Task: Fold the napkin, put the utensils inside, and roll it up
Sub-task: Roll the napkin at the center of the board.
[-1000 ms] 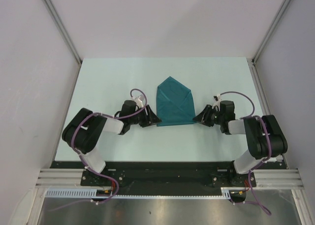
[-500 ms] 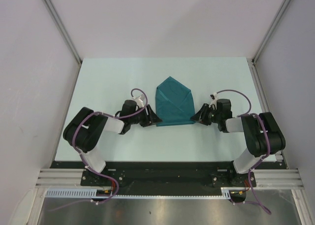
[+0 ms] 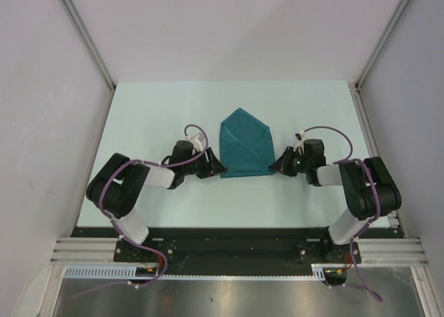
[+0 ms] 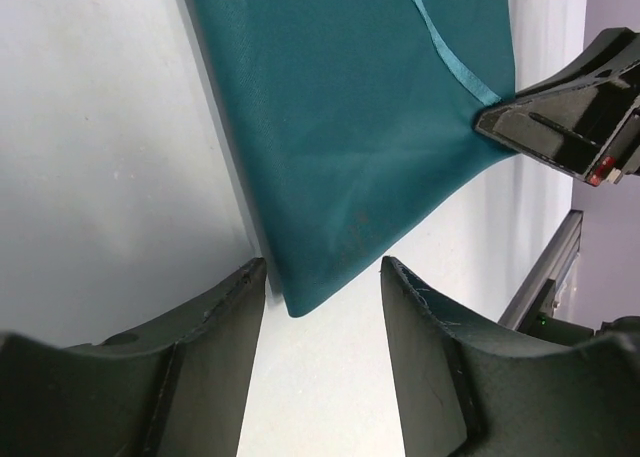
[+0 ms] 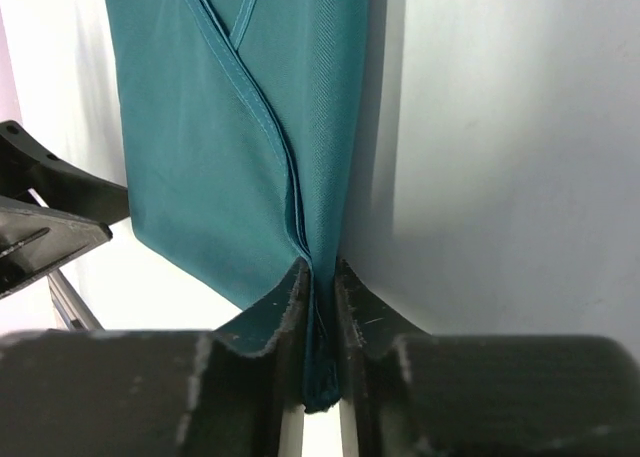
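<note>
While the folded teal napkin [image 3: 244, 145] lies flat on the counter [image 3: 152, 109] between the two tools, the right tool [image 5: 318, 282] pinches the corner nearest it and the left tool [image 4: 322, 272] gapes, released, around its own near corner, so the grip for rolling looks half made and next needs the left closing.

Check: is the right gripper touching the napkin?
Touching. The right wrist view shows the right gripper pinched on the napkin at its corner, with cloth squeezed between both fingers.
</note>
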